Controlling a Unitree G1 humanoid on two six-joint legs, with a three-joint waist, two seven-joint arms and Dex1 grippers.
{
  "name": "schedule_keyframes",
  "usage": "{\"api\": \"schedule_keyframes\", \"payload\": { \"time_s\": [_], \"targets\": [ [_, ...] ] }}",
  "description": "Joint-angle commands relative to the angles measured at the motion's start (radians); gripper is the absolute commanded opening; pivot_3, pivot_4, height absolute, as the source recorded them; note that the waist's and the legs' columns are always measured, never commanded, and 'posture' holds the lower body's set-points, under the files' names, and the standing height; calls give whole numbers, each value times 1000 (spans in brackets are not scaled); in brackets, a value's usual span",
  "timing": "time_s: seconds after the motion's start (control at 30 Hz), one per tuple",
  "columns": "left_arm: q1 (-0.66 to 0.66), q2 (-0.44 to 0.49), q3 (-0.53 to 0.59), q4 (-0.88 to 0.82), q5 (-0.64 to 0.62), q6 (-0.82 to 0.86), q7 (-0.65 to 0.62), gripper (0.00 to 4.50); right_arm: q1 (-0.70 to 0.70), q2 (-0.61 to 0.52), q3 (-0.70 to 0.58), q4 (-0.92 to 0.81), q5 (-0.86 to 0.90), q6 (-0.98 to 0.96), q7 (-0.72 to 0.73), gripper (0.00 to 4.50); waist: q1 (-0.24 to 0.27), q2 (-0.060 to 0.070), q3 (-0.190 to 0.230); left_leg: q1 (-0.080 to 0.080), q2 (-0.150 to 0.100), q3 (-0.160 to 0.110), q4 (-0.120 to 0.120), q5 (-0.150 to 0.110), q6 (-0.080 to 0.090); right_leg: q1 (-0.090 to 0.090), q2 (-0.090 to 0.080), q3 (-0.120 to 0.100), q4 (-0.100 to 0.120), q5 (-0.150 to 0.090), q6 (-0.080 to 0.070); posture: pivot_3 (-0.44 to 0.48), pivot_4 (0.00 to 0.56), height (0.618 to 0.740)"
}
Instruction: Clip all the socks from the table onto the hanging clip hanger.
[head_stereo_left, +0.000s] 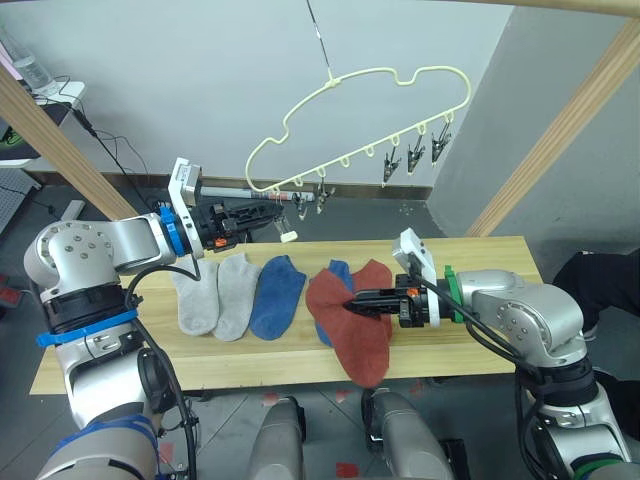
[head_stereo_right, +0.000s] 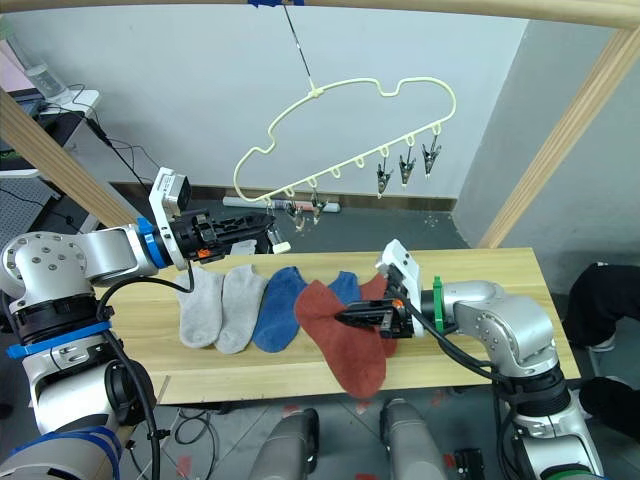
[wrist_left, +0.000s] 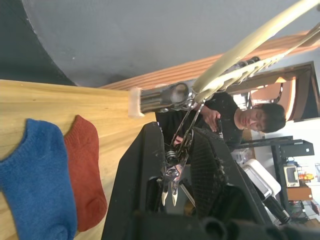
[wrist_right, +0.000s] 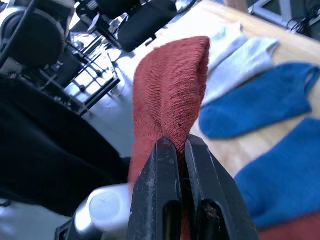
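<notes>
The pale-yellow clip hanger (head_stereo_left: 400, 85) hangs above the table (head_stereo_left: 480, 260), with silver clips (head_stereo_left: 413, 158) along its lower edge. My left gripper (head_stereo_left: 285, 205) is raised at the hanger's left end. In the left wrist view its fingers (wrist_left: 205, 165) are shut on one silver clip (wrist_left: 172, 170). My right gripper (head_stereo_left: 352, 303) is shut on a rust-red sock (head_stereo_left: 355, 335), which hangs over the table's front edge. Another rust-red sock (head_stereo_left: 378, 275) lies behind it. Two blue socks (head_stereo_left: 277, 295) and two grey socks (head_stereo_left: 215, 295) lie flat to the left.
Slanted wooden poles (head_stereo_left: 560, 130) of the frame rise on both sides of the table. A seated person (wrist_left: 240, 117) is in the background of the left wrist view. Bare tabletop lies at the far left and far right.
</notes>
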Motion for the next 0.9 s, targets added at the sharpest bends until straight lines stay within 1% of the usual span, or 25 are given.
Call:
{"api": "schedule_keyframes", "payload": {
  "time_s": [0.03,0.1,0.4,0.63,0.9],
  "targets": [
    [-8,-5,8,-9,-20,18,0,666,-28,24,26,22,10,-31,-32,38,5,0,0,-2,0,0,0,0,0,-2,0,0,0,0,0,43,278,740],
    [-12,-14,14,-9,-24,23,2,666,-56,49,46,54,4,-53,-47,38,6,0,0,-2,0,0,0,0,0,-3,0,-1,1,0,0,43,278,740],
    [-10,-29,24,-18,-28,40,8,666,-98,81,87,130,-5,-114,-80,38,6,0,0,-2,1,0,0,0,0,-3,0,-1,1,0,0,49,273,740],
    [-7,-19,11,-23,-30,40,0,666,-134,96,84,181,-3,-141,-99,38,6,0,0,-2,1,-1,0,0,0,-3,0,-1,2,0,0,49,278,740],
    [3,-12,6,-26,-27,39,-4,666,-155,90,74,187,11,-141,-101,38,6,0,0,-2,1,-1,0,0,0,-3,0,-1,2,0,0,49,284,740]
  ]
}}
